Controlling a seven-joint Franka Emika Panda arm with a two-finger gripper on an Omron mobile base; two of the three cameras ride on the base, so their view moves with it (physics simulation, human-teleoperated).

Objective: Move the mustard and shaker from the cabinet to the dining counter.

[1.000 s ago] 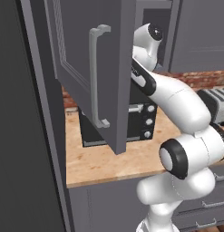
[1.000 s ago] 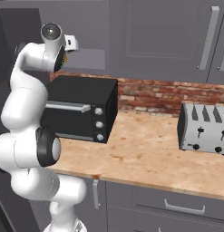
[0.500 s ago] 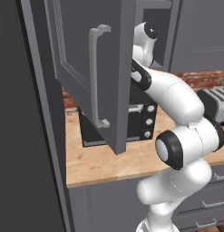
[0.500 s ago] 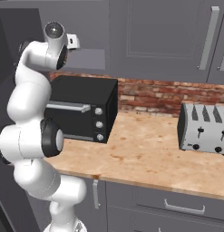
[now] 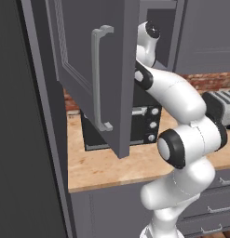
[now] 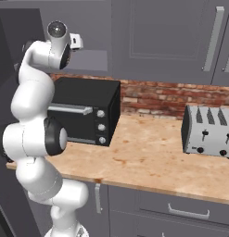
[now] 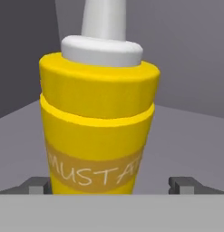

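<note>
Fingers spread wide around the mustard in the cabinet

The yellow plastic mustard bottle with a pale pointed nozzle (image 7: 97,122) stands upright on the grey shelf inside the dark grey wall cabinet (image 5: 95,69), between the two released fingers (image 7: 36,185), not yet grasped.

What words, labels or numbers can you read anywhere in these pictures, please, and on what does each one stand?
"MUSTA": pale capitals on the tan label band of the mustard, hand view; the rest of the word curves out of sight.
Toaster oven knobs: no readable markings.
Toaster levers and knobs: too small to read.
</note>
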